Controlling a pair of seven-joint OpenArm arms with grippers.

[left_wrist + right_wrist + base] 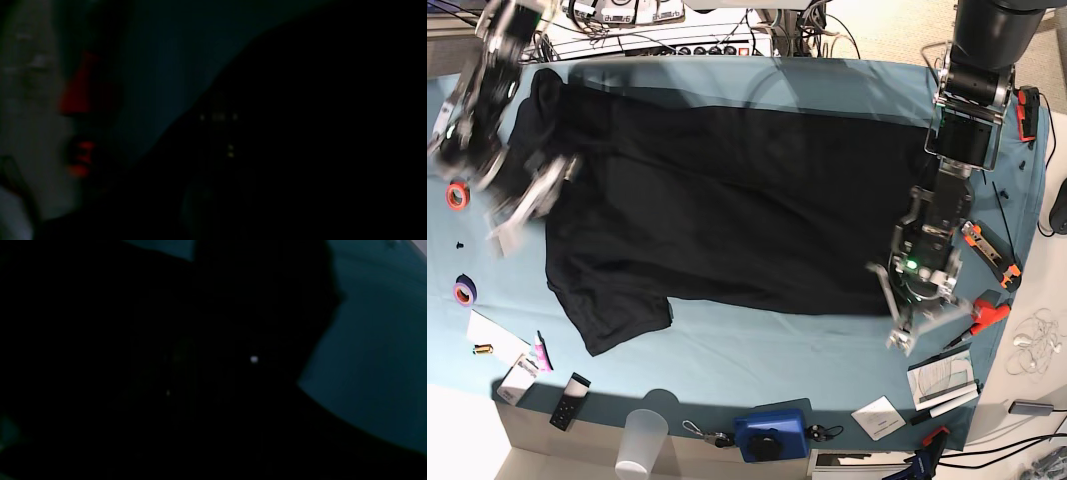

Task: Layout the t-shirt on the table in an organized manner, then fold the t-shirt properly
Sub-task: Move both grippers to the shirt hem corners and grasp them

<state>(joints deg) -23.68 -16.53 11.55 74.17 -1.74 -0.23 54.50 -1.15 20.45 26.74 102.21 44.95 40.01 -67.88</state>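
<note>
Left wrist view: nearly all dark. Black cloth of the t-shirt (300,150) fills the lower right, with a dim strip of teal worktop (173,66) running diagonally above it and blurred red shapes at the left. The tool itself cannot be made out here.

Right wrist view: darker still. The shirt covers most of the frame, and the worktop shows only at the right, the top and the lower left. No fingers can be seen.

Base view: the t-shirt (727,210) lies spread across the worktop (757,350), mostly flat, one sleeve sticking out toward the near left and some bunched cloth at the far left corner. The left tool (917,315), on this view's right, sits at the shirt's right edge with its jaws closed; whether it pinches the hem I cannot tell. The right tool (527,200), on this view's left, is blurred over the shirt's left edge; its jaws seem parted, but whether they hold cloth I cannot tell. Tape rolls (458,195), a plastic cup (642,440) and a blue box (772,432) lie round the edges, clear of the shirt.

By my judgement the laying-out step is in hand, with both arms at opposite ends as if stretching the cloth. The next move calls for smoothing the bunched far-left corner and squaring the sleeves before any fold.
</note>
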